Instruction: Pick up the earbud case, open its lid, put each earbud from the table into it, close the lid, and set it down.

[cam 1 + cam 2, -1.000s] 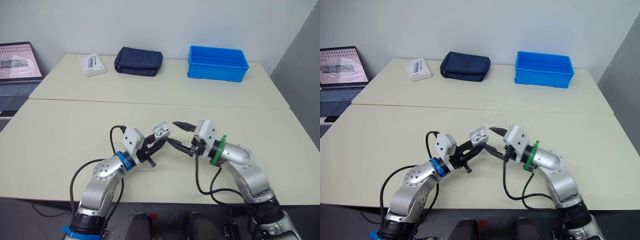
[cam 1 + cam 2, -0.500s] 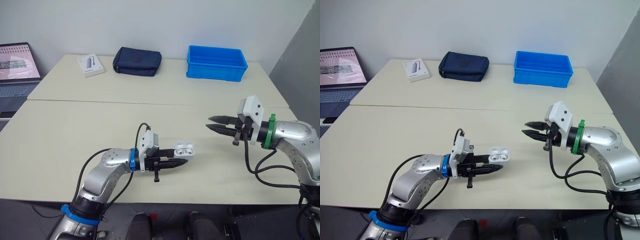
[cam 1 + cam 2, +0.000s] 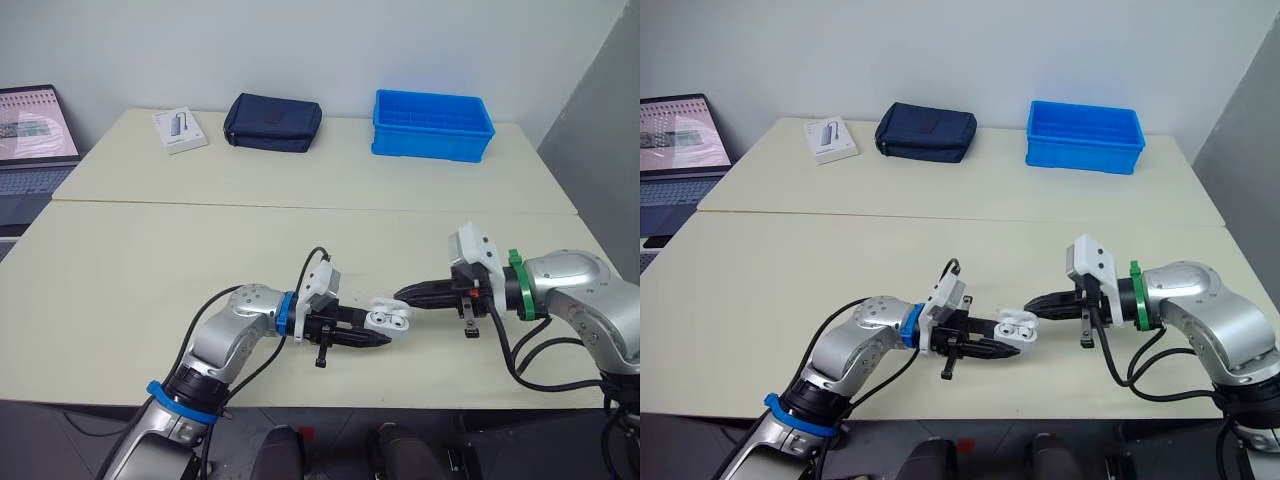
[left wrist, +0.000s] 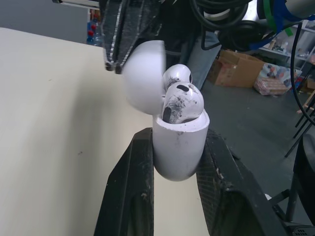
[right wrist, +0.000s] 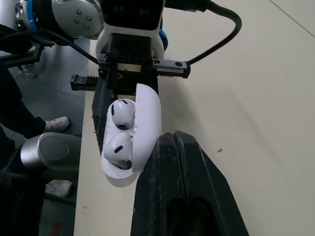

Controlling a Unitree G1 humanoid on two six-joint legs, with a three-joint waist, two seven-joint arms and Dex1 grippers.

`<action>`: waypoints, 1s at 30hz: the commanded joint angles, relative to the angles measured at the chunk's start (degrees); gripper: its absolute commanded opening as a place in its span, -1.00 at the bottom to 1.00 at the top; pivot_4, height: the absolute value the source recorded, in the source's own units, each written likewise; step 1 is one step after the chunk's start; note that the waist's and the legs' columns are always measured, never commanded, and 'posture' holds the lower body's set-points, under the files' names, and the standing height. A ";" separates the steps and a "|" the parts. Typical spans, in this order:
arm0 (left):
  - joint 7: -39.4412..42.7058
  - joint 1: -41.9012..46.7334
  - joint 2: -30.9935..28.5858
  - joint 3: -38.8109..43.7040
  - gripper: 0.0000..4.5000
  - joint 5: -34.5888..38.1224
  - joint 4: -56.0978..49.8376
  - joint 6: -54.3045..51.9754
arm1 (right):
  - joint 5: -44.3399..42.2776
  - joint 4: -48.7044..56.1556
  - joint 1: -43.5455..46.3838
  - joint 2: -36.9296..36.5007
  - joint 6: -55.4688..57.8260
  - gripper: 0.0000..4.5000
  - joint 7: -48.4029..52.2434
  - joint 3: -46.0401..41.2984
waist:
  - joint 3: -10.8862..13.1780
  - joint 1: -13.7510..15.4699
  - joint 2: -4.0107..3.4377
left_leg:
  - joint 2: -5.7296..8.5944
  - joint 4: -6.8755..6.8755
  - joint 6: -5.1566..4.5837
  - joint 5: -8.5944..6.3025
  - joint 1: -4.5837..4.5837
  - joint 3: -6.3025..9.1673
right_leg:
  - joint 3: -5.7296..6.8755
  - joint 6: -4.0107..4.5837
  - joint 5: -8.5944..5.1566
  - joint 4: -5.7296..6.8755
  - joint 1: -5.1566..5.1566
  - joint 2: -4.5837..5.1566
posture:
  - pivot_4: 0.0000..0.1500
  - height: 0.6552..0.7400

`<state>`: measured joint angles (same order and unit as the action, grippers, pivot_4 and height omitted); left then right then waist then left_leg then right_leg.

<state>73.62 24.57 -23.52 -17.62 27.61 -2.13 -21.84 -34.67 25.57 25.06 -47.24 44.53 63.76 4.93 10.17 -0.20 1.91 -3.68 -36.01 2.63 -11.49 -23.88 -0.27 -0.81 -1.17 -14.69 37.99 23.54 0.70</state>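
While the left end effector [image 4: 177, 137] clamps the earbud case [image 3: 389, 317] by its lower half, low over the table [image 3: 150, 260] near its front edge and between the two arms, the right end effector [image 3: 403, 295] has its fingers pressed together on nothing, tips against the back of the open lid [image 4: 142, 78]. Both earbuds [image 4: 181, 101] sit in their wells. I judge the case light, rigid and glossy — prone to slip or twist — with the hinge its weak point; hold the body's flat sides below the seam, and press the lid's dome gently.
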 commanded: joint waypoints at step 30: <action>-10.76 22.07 7.47 3.78 -0.21 -5.10 36.12 -26.40 | 13.09 -0.49 -4.64 -0.34 -6.81 -1.00 -11.90 0.39 | 0.01 -0.37 0.02 | 0.02 -0.02 0.00 0.00 -0.02 0.12 | -0.02 -0.07 0.02 0.01 0.00 -0.12 | 1.00 1.00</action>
<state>62.10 45.84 -15.18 -13.28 23.72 33.41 -47.79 -21.93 23.83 19.92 -46.77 38.09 52.21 5.84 10.18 -0.57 1.93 -3.66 -36.03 2.63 -11.49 -23.90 -0.13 -0.80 -1.24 -14.67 38.00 23.54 0.58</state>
